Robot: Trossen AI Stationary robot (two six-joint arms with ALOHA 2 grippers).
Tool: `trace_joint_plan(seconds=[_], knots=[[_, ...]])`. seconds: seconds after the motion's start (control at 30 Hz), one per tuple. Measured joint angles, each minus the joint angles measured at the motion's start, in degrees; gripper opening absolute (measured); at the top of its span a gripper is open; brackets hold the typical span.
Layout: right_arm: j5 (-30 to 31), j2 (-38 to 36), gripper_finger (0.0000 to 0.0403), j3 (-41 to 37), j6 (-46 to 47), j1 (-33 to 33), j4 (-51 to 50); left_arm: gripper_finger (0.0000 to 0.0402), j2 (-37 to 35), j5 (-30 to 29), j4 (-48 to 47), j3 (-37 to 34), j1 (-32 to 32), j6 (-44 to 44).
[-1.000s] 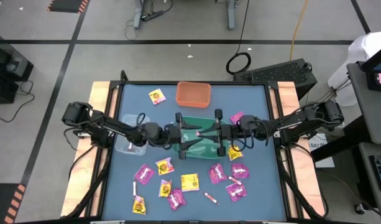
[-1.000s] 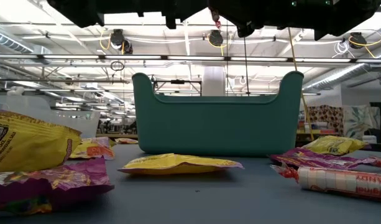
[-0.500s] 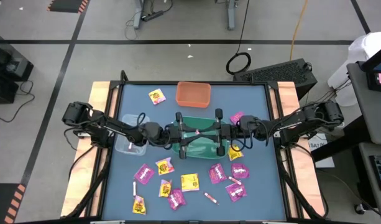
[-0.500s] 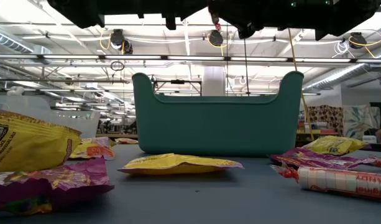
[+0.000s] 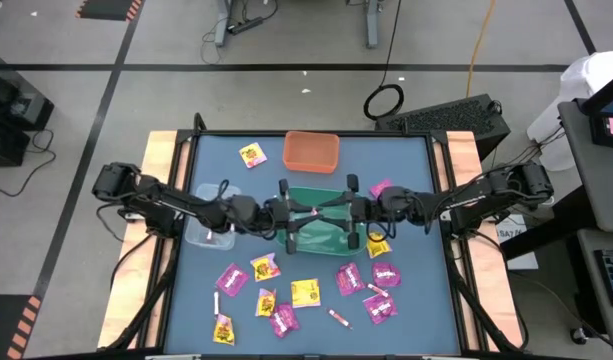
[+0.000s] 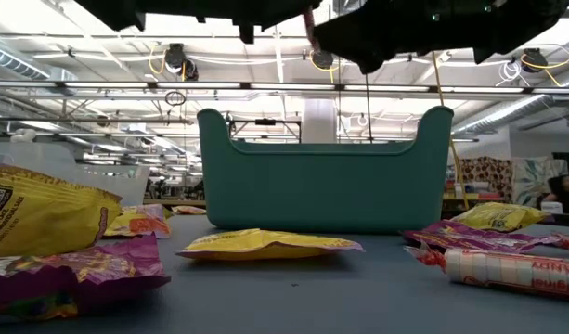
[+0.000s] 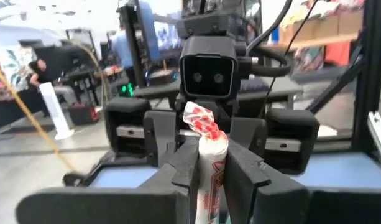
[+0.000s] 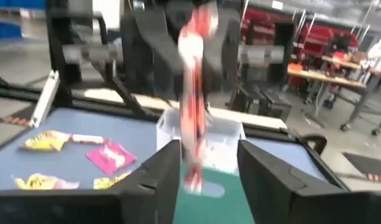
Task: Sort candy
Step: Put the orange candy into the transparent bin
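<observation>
Pink-white candy stick (image 7: 207, 163) hangs above the green bin (image 5: 321, 232), clamped between the left gripper's (image 5: 298, 213) fingers (image 7: 184, 165). Facing it, the right gripper (image 5: 331, 212) has its fingers (image 8: 154, 173) apart. Other candy packets (image 5: 304, 292) litter the blue surface (image 5: 416, 180).

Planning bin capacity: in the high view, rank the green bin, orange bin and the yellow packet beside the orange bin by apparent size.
1. green bin, largest, though both grippers partly cover it.
2. orange bin.
3. yellow packet, clearly smallest.
</observation>
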Motion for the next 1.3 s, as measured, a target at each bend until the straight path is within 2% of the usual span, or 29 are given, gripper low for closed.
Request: trace_joint_plan(seconds=[0.2,0.33,0.5,0.8,0.97,1.1,1.3], knots=[[-0.13,0.01,0.0188,-0.01,0.02,0.00,-3.13,0.0054,-7.34,-3.68,-12.99,-1.30,-0.45,-4.43],[-0.20,-0.57,0.0193,-0.02,1.41,0.00,-3.70,0.0054,-13.04,-9.17,-26.93,-2.17,-0.45,-9.13],[-0.18,-2.89,0.0194,0.00,2.01,0.02,-6.68,0.0054,-19.92,-12.50,-37.40,-5.32,-0.43,-13.81],[-0.21,-6.64,0.0194,-0.01,2.86,0.02,-12.39,0.0054,-34.80,-17.06,-68.50,-10.27,-2.42,-35.36],[-0.27,-6.78,0.0194,-0.02,2.96,0.04,-12.50,0.0054,-39.75,-19.58,-83.34,-11.57,-4.30,-48.22],[-0.29,-6.78,0.0194,-0.02,2.71,0.04,-12.31,0.0054,-41.00,-20.65,-89.06,-14.10,-4.91,-55.66],[-0.35,-6.78,0.0194,-0.01,2.78,0.04,-12.31,0.0054,-40.48,-20.75,-88.70,-20.60,-4.91,-64.42]])
